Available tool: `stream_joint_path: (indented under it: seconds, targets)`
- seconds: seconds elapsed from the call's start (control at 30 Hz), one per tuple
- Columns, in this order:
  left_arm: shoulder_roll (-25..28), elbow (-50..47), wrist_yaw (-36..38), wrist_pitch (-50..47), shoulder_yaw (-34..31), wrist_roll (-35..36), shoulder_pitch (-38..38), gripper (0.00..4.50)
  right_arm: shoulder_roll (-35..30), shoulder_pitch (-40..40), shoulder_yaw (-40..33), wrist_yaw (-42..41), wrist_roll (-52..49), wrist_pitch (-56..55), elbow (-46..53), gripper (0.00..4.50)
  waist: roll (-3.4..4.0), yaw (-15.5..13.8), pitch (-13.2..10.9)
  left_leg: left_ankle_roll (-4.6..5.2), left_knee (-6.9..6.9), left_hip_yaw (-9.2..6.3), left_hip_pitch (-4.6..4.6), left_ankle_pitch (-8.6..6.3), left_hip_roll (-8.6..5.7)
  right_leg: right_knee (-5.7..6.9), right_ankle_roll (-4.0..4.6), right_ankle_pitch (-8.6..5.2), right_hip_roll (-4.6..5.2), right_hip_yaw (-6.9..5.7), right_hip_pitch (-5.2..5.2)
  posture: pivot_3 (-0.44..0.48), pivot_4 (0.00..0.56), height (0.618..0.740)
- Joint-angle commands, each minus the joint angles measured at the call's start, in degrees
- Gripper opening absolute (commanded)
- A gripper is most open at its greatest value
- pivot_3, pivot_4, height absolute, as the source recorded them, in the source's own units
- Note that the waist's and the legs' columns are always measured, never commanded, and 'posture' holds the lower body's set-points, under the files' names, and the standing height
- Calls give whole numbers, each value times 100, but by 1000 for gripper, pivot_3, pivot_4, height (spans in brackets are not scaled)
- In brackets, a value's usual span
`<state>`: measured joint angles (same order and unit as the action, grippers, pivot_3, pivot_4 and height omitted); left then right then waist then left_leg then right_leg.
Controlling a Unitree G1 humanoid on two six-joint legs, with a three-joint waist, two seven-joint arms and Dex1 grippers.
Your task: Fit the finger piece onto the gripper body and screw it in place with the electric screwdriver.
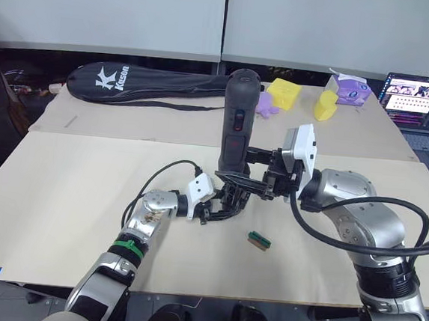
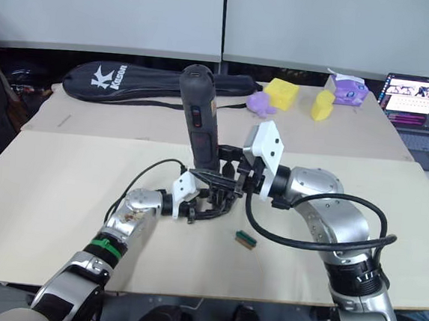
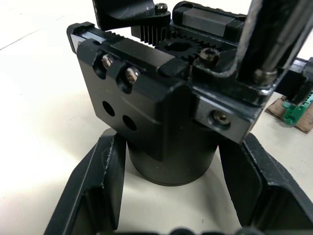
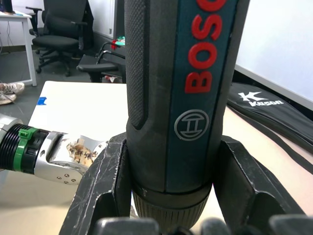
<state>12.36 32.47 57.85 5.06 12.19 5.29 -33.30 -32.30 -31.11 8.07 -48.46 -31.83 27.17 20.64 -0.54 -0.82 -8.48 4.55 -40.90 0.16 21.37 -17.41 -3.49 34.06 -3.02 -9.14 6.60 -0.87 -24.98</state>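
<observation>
The gripper body (image 3: 146, 107), a black block on a rounded base, stands on the table at the middle. My left gripper (image 1: 224, 200) is shut on its base, one finger on each side (image 3: 100, 186). The electric screwdriver (image 1: 237, 121) stands upright above it, black with red lettering (image 4: 205, 54), and my right gripper (image 4: 173, 147) is shut on its lower barrel. Its metal bit (image 3: 261, 34) comes down onto a black plate on top of the body (image 3: 230, 100), which I take for the finger piece. The bit's very tip is hidden behind that plate's edge.
A small green block (image 1: 259, 240) lies on the table just right of the body. At the back lie a black racket bag (image 1: 146, 87), yellow (image 1: 284, 92) and purple (image 1: 266, 103) toys, and a tissue box (image 1: 349, 89). A laptop (image 1: 419, 103) sits at the far right.
</observation>
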Motion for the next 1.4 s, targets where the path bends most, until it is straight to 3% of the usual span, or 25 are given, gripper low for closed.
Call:
stream_joint_path:
  seconds: [0.03, 0.23, 0.4, 0.53, 0.73, 0.8, 0.93, 0.97, 1.07, 1.17, 1.27, 1.4]
  targets:
    - [8, -134, -51, 110, -121, 90, -48, 2278, -248, 341, 222, 20, 367, 403, -349, 1928, 0, -1, 0, 0, 0, 0, 0, 0, 0, 0, 0, 0, 0, 0, 0, 0, 150, 723]
    - [-17, -35, -52, 133, -105, 66, -79, 2278, -67, -216, -159, 100, -109, 426, 57, 1928, 0, 1, -1, 0, 0, 0, 12, 0, 0, 0, 0, 0, 0, 0, -2, 0, 150, 723]
    - [-60, 81, -46, 168, -52, 30, -63, 2278, 143, -870, -626, 5, -897, 585, 341, 1928, -3, -17, -5, -17, -5, -5, 89, 13, -2, 2, 12, 10, 1, -5, -62, 0, 150, 723]
    - [-103, 145, -64, 187, -25, 19, -71, 2278, 203, -974, -793, -113, -1284, 645, 518, 1928, -3, -26, -4, -62, -4, -4, 145, 40, -7, 4, 12, 12, 0, -7, -123, 0, 150, 723]
    - [-55, 144, -35, 164, -35, 19, -89, 2278, 47, -801, -966, -184, -1801, 914, 828, 1928, -3, -22, -5, -20, -8, -4, 147, 18, -8, 2, 11, 12, 4, -6, -119, 0, 150, 723]
    - [35, 53, -36, 75, -79, 38, -77, 2278, -148, -630, -1130, -169, -2125, 1166, 959, 1927, -3, -22, -5, -20, -8, -4, 146, 18, -6, 2, 11, 12, 3, -8, -120, 0, 150, 723]
    - [447, -598, 303, -356, -166, 260, 141, 4273, -646, -242, -1781, 288, -3229, 1845, 1204, 1927, -5, 20, -11, -20, -6, -5, 149, 18, -3, 3, 13, 13, 4, -6, -123, 0, 150, 723]
    - [717, -976, 540, -555, -193, 392, 302, 4489, -926, -29, -2100, 544, -3752, 2130, 1221, 1927, -4, 43, -12, -21, -3, -4, 149, 18, -1, 2, 13, 14, 5, -3, -125, 0, 150, 723]
    - [1339, -1888, 1040, -994, -245, 691, 683, 4500, -1729, 585, -2786, 1091, -5052, 2784, 1088, 1927, -1, 52, -16, -27, 13, -2, 150, 20, 11, 0, 18, 12, 36, -2, -133, 0, 150, 723]
    - [2085, -2750, 1668, -1475, -326, 1085, 1042, 4500, -2823, 1680, -3421, 1498, -5788, 3909, 73, 1927, -2, 3, -20, -28, 17, -8, 156, 20, 17, -5, 29, 5, 46, -3, -132, 0, 150, 723]
    - [2364, -3148, 1837, -1668, -323, 1264, 1118, 4500, -3337, 2184, -3452, 1645, -5597, 4429, -896, 1927, 4, -35, -24, -14, 11, -5, 158, 15, 9, -13, 34, 2, 75, -6, -119, 0, 150, 723]
    - [2464, -3352, 1960, -1711, -285, 1314, 1045, 4500, -3509, 2132, -3067, 1685, -4825, 4737, -1868, 1927, 12, -34, -28, 23, -1, 16, 160, 22, -12, -12, 36, 6, 93, 5, -118, 0, 150, 723]
